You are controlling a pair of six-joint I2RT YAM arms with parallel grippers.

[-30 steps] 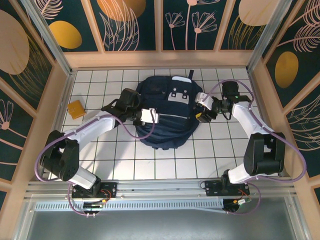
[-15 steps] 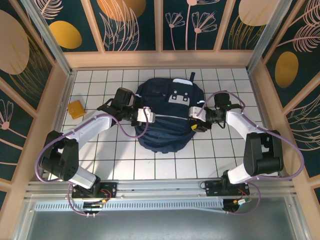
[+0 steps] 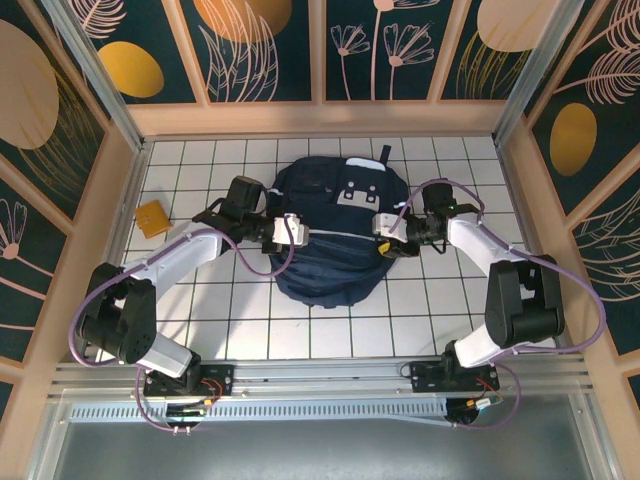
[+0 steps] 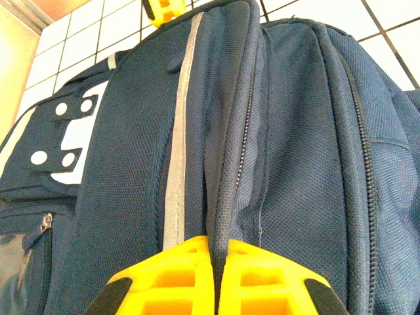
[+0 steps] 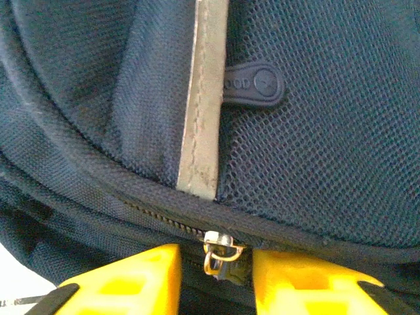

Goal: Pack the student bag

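while my right gripper (image 5: 216, 272) stands spread either side of a metal zip pull (image 5: 218, 251), my left gripper (image 4: 214, 275) is pressed together on a fold of the student bag (image 3: 330, 262), mid-frame overhead. a rubber tab (image 5: 257, 83) reads "ood"; its start hides behind the grey strip (image 5: 205, 98).

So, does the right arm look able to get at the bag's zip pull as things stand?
Probably yes: the zip pull sits in the open gap between the right fingers, at the edge of the bag, with nothing covering it.
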